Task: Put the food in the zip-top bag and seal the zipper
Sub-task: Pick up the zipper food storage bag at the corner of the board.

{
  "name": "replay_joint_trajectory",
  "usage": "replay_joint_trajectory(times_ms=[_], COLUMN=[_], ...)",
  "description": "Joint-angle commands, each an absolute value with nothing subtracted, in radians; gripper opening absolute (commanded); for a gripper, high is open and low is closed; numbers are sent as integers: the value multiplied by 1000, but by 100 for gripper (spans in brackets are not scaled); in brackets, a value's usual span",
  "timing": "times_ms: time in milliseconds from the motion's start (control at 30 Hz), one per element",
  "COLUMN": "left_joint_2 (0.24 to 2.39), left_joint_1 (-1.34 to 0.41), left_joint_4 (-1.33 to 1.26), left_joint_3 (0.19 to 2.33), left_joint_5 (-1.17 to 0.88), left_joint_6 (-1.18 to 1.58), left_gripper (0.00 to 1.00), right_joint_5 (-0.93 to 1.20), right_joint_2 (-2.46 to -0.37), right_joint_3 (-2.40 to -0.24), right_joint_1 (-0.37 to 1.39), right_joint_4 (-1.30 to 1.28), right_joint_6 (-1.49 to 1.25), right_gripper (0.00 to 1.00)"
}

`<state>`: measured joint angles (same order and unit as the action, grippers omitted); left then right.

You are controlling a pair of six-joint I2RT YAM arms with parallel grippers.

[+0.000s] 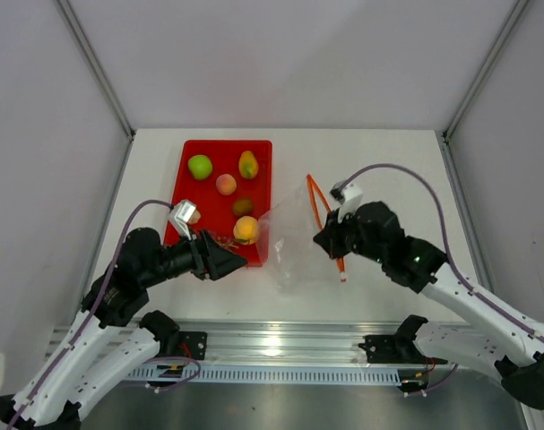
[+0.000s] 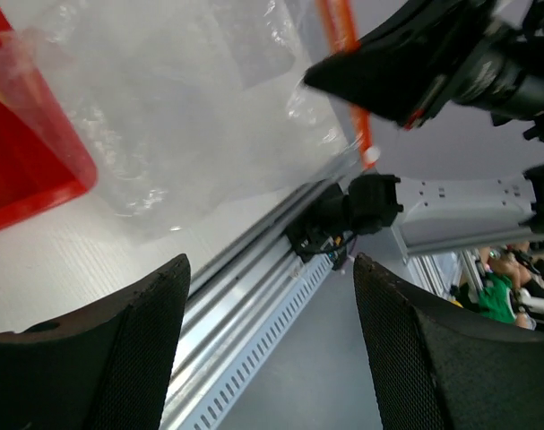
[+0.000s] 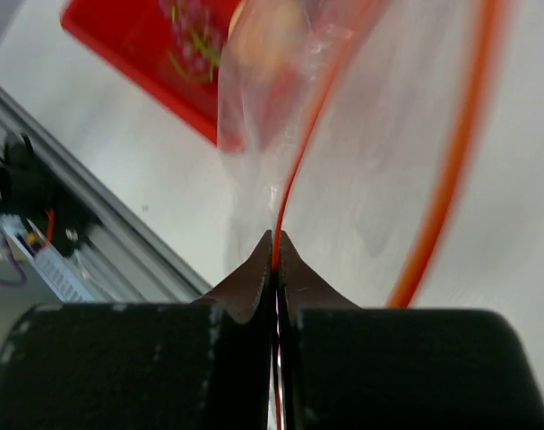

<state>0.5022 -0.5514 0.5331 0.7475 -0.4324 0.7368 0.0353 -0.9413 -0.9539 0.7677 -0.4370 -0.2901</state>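
The food lies on the red tray [image 1: 186, 193]: a green apple [image 1: 200, 167], a mango [image 1: 247, 164], a peach [image 1: 226, 184], a kiwi [image 1: 243, 207], an orange [image 1: 246, 230] and grapes [image 1: 222, 240]. The clear zip-top bag [image 1: 289, 240] hangs from my right gripper, right of the tray, one corner over the tray's edge. My right gripper [image 1: 328, 240] is shut on the orange-red zipper [image 1: 318, 202], and the strip [image 3: 298, 152] runs up from between its tips [image 3: 276, 240]. My left gripper [image 1: 231, 262] is open at the tray's near right corner. Nothing is between its fingers [image 2: 119, 358], which point past the bag [image 2: 191, 116].
The aluminium rail [image 1: 280, 345] with both arm bases runs along the table's near edge. White walls close in the table on the left, back and right. The right arm's wrist [image 2: 415, 63] hangs over the far side of the bag in the left wrist view.
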Motion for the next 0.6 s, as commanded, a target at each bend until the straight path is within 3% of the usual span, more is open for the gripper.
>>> replay_joint_trajectory(times_ms=[0, 267, 567], left_joint_2=[482, 433, 417], left_joint_1=[-647, -779, -822], left_joint_4=[463, 463, 488], left_joint_3=[730, 655, 684], left_joint_5=[-336, -218, -180], left_joint_6=[788, 833, 845], left_gripper=[74, 73, 73], right_joint_5=[-98, -371, -686], right_joint_2=[-917, -997, -1153], right_joint_3=[-864, -831, -1055], right_joint_1=[912, 1305, 1515], right_joint_4=[-462, -407, -508], right_joint_6=[-346, -443, -416], right_gripper=[0, 0, 0])
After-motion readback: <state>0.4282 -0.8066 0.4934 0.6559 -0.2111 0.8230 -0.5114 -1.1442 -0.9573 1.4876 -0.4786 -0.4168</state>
